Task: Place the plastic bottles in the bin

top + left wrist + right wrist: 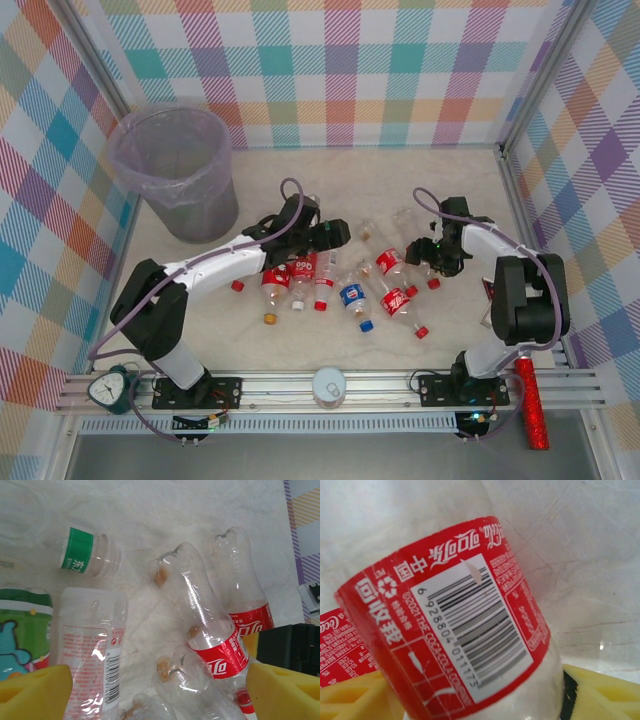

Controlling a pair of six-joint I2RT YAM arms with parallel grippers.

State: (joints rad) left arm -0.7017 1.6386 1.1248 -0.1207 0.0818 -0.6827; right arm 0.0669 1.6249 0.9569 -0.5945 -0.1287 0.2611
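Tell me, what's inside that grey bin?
Only a purplish plastic bag lining the bin; the bottom looks bare. The near inner wall is hidden from above.

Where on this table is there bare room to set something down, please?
The far strip of table, from the bin across to the right wall, is bare. So is the near strip between the plastic bottles and the front rail. The middle, between the left gripper and right gripper, is crowded with bottles.
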